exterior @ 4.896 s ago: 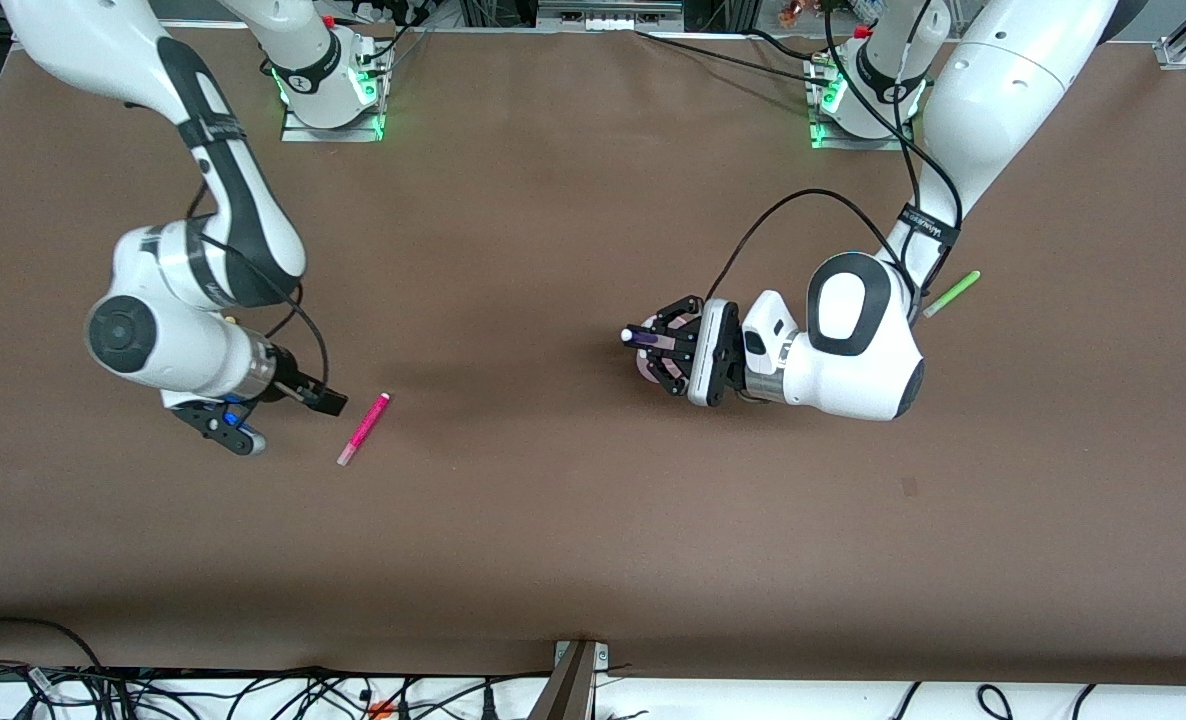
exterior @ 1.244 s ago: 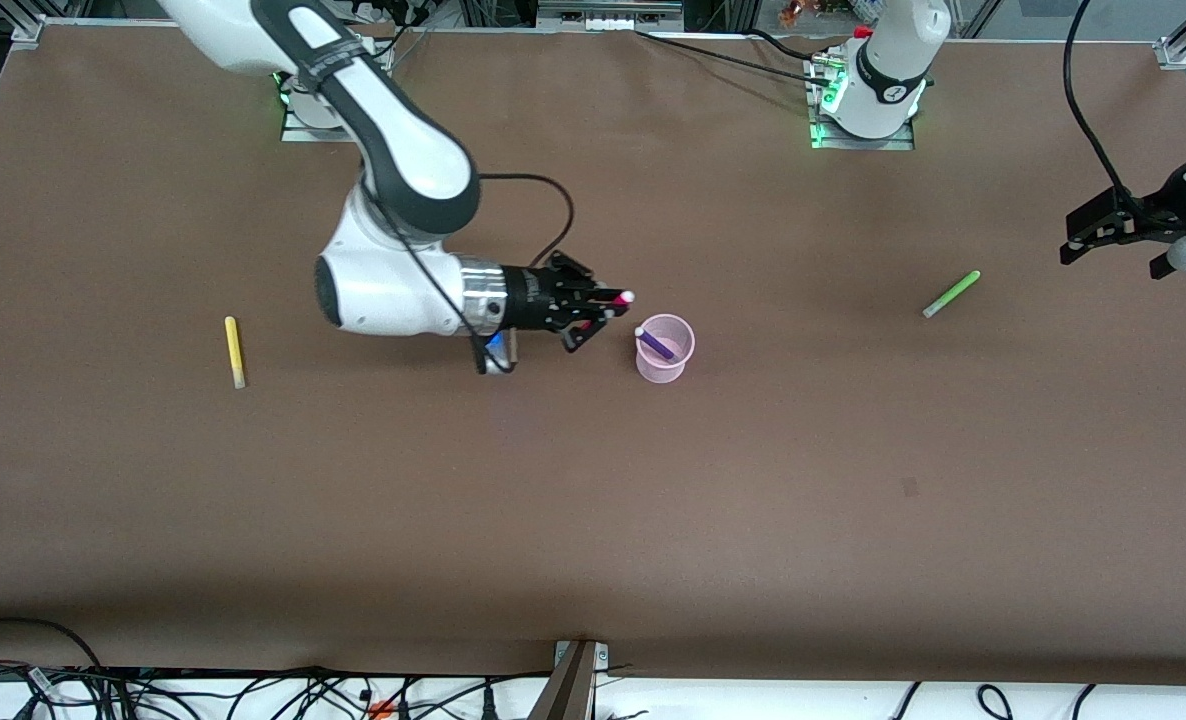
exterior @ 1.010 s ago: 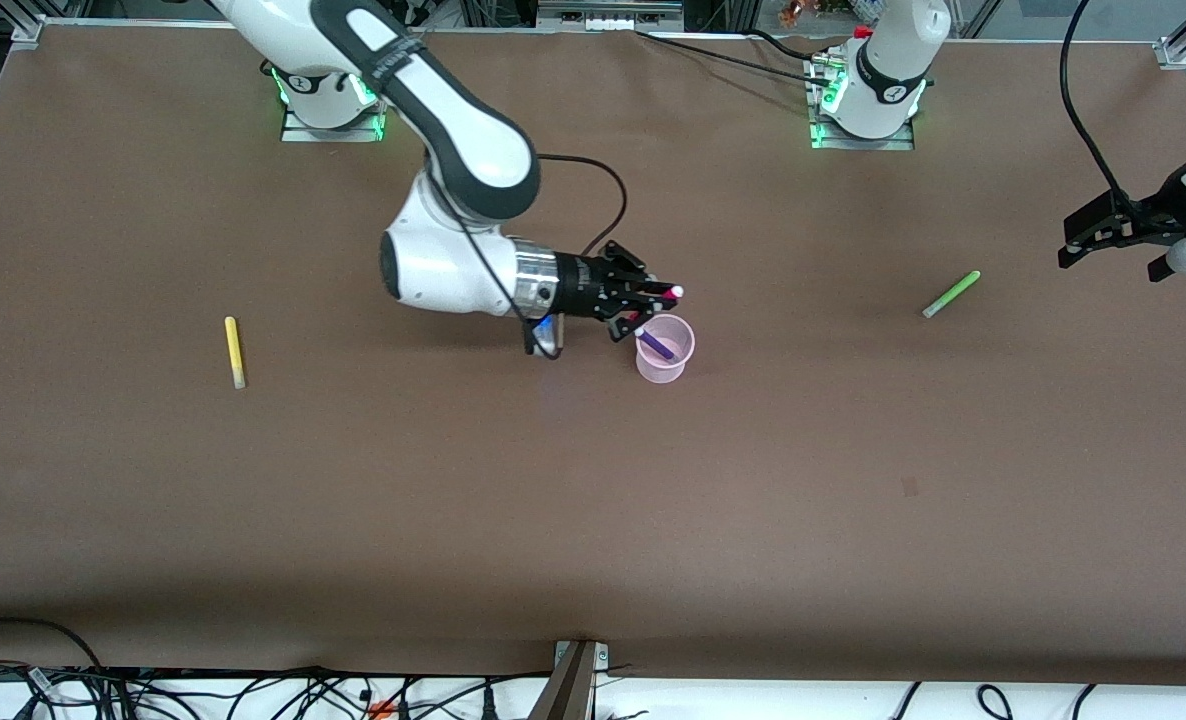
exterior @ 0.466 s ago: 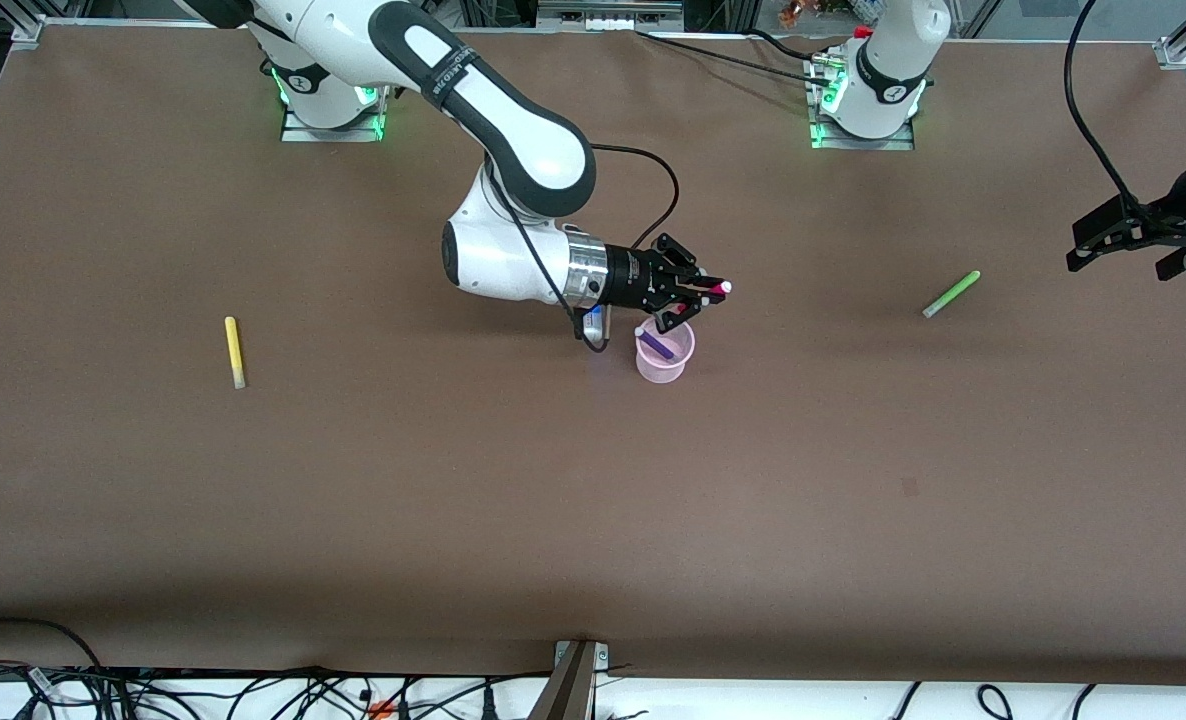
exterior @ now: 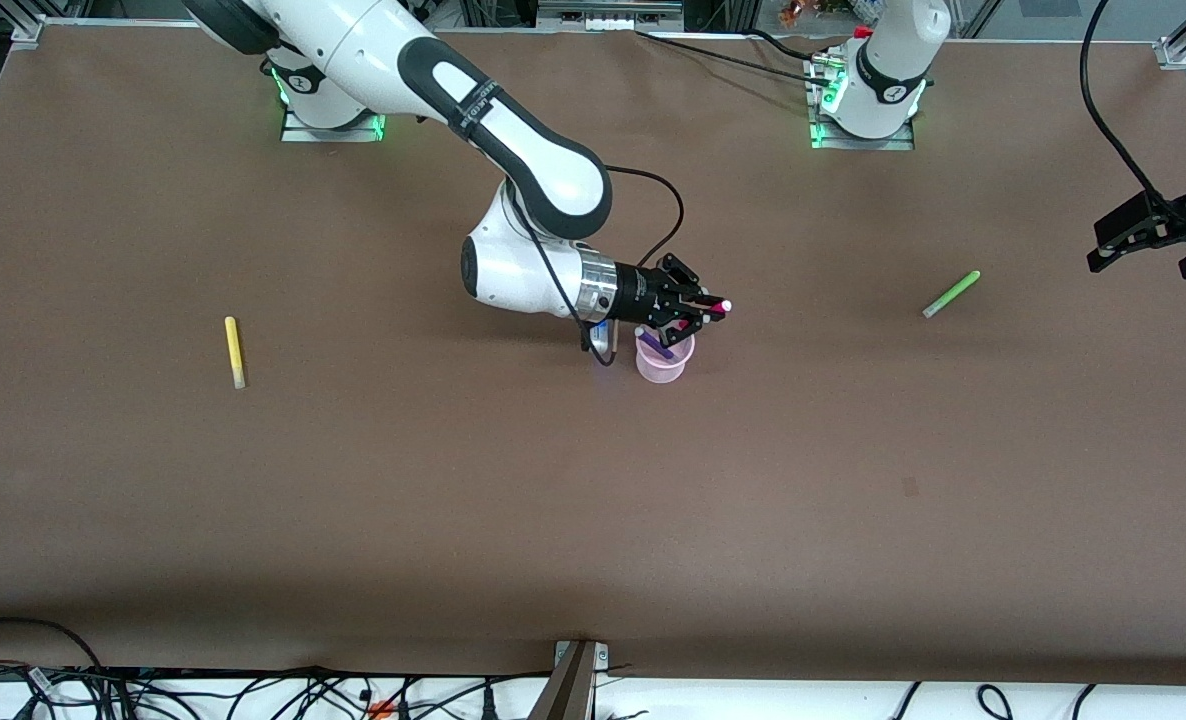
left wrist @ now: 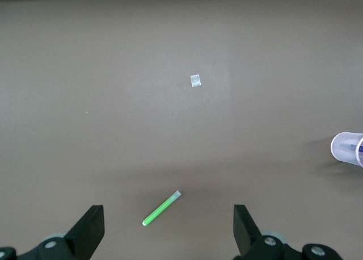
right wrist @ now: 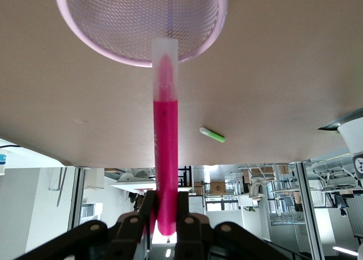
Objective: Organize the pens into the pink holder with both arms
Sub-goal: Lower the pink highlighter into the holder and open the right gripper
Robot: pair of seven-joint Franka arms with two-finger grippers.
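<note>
Brown table (exterior: 593, 500). Yellow pen (exterior: 235, 351) lies flat toward right arm's end. Mid-table, pink holder (exterior: 665, 362) stands upright, purple pen (exterior: 665, 352) leaning inside. Right gripper (exterior: 698, 308) over holder, clenched on pink pen (exterior: 718, 307), pale tip pointing past rim. Green pen (exterior: 950, 294) lies flat toward left arm's end, slightly farther from camera than holder. Left gripper (exterior: 1158, 235) waits above that end, fingers spread, holding nothing.
</note>
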